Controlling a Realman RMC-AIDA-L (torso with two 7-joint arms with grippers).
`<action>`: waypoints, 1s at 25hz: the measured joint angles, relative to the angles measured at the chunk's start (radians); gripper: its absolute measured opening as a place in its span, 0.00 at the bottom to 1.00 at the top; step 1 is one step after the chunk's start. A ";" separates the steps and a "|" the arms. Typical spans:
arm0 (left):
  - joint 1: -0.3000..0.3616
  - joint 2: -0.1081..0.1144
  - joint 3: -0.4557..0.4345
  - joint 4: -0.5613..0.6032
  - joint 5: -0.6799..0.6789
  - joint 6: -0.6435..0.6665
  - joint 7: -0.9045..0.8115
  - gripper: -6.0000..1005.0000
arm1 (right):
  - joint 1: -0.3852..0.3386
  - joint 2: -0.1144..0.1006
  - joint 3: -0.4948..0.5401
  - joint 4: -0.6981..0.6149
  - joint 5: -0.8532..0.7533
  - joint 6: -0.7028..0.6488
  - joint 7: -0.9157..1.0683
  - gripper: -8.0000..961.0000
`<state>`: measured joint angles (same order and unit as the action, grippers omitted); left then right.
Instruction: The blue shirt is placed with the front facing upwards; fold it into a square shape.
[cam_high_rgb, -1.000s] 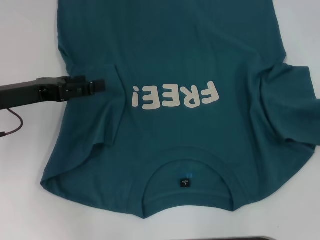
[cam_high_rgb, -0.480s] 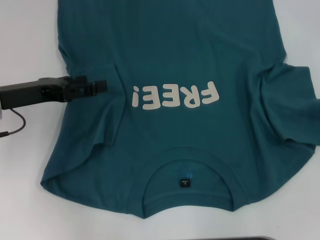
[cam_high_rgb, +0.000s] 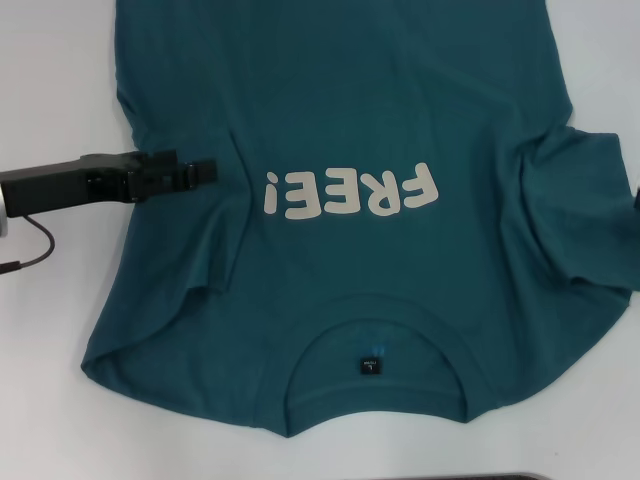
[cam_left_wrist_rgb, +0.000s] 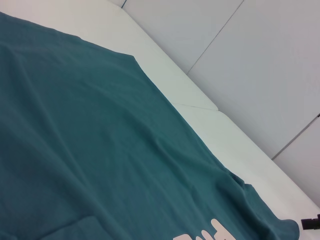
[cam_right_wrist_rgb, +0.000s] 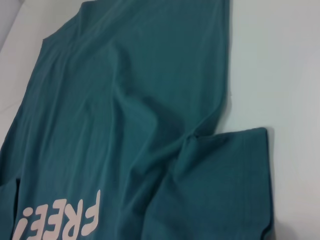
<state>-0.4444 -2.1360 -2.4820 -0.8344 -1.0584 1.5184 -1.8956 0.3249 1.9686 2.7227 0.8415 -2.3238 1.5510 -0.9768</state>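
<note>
The blue shirt (cam_high_rgb: 380, 100) lies front up on the white table, its white "FREE!" lettering (cam_high_rgb: 350, 192) upside down to me and its collar (cam_high_rgb: 375, 340) with a small black label (cam_high_rgb: 369, 366) nearest me. Its left sleeve (cam_high_rgb: 175, 240) is folded in over the body, with creases running down from the armpit. My left gripper (cam_high_rgb: 208, 171) reaches in from the left, its tip over that folded sleeve's upper edge. The right sleeve (cam_high_rgb: 585, 200) lies spread out and rumpled. Only a dark sliver of my right gripper (cam_high_rgb: 637, 198) shows at the right edge; the left wrist view also catches the right gripper (cam_left_wrist_rgb: 311, 223) beyond the shirt (cam_left_wrist_rgb: 75, 150).
The white table (cam_high_rgb: 60, 80) shows bare on both sides of the shirt, and a seam between two tabletops (cam_left_wrist_rgb: 200, 106) runs past its hem. A cable (cam_high_rgb: 30, 250) hangs below the left arm. A dark strip (cam_high_rgb: 500, 476) lies along the near edge.
My left gripper has crept a little to the right over the folded sleeve. A dark sliver of the right gripper has appeared at the right edge. The shirt looks unchanged.
</note>
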 joint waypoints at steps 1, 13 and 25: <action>0.000 0.000 0.000 0.000 0.000 -0.001 0.000 0.88 | 0.002 0.000 -0.003 -0.011 0.000 -0.010 -0.004 0.95; 0.003 0.001 0.000 0.000 -0.001 -0.008 0.000 0.88 | 0.014 0.012 -0.006 -0.035 0.002 -0.043 -0.019 0.95; 0.002 -0.001 -0.002 0.000 0.000 -0.009 0.001 0.88 | 0.036 0.026 -0.007 -0.035 0.000 -0.070 -0.023 0.95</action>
<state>-0.4420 -2.1368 -2.4837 -0.8345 -1.0584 1.5093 -1.8951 0.3608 1.9942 2.7154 0.8064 -2.3241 1.4808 -0.9999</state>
